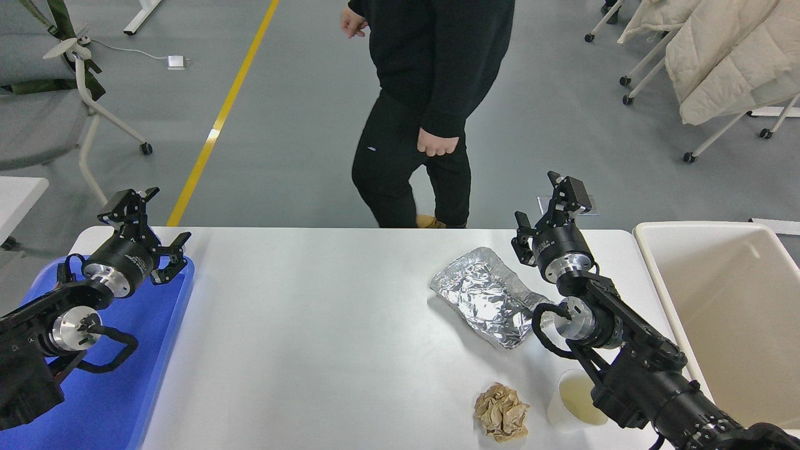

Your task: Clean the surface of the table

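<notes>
The white table surface (312, 325) fills the lower half of the head view. On its right part lies a crumpled silver foil wrapper (484, 297). Nearer the front edge sit a crumpled brown paper ball (501, 412) and a white paper cup (572, 400), the cup partly hidden by my right arm. My right gripper (542, 201) is open above the table's far right edge, just right of the foil and holding nothing. Over the blue tray at the far left, my left gripper (161, 215) is open and empty.
A blue plastic tray (125, 400) lies on the table's left end under the left arm. A cream plastic bin (731, 312) stands off the right end. A person in black (425, 106) stands at the far side. Chairs and a coat rack stand on the floor behind.
</notes>
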Motion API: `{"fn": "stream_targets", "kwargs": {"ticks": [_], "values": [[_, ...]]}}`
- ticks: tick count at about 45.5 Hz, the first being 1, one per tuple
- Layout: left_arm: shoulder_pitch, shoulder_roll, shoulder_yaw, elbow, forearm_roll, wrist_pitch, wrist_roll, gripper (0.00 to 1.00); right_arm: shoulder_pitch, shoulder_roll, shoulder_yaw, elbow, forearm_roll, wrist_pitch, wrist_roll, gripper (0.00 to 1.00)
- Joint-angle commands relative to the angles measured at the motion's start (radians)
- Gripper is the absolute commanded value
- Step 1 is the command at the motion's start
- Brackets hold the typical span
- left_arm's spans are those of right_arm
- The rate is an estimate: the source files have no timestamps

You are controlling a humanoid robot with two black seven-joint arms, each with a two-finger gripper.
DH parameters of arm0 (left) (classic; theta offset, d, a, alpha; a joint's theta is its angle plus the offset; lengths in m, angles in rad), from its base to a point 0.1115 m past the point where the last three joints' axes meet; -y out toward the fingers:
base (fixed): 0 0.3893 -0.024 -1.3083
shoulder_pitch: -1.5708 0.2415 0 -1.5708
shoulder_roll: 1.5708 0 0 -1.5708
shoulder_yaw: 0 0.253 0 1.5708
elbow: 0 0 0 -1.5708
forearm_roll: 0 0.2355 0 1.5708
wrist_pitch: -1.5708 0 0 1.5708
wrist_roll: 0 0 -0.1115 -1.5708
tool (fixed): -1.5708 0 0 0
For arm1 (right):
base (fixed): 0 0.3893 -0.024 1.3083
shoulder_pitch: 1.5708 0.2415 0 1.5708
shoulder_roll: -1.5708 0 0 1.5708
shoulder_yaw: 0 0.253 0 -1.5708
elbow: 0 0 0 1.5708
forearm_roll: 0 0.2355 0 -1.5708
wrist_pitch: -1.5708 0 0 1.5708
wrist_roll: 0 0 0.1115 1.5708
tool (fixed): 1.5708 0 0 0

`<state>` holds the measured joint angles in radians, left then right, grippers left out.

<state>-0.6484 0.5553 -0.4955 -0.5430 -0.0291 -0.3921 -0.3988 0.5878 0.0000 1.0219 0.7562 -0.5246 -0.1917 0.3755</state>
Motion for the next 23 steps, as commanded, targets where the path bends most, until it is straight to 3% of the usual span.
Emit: {"fn": "stream_targets", "kwargs": {"ticks": [1, 23], "values": [[0.0, 0.0, 0.0, 0.0, 0.0, 0.001, 0.0, 1.0, 0.001, 0.0, 0.0, 0.0, 0.0, -0.003, 0.0, 1.0], [0.001, 0.0, 0.0, 0.001, 0.0, -0.001, 0.0, 1.0, 0.018, 0.0, 0.006, -0.008, 0.021, -0.006, -0.001, 1.0]]}}
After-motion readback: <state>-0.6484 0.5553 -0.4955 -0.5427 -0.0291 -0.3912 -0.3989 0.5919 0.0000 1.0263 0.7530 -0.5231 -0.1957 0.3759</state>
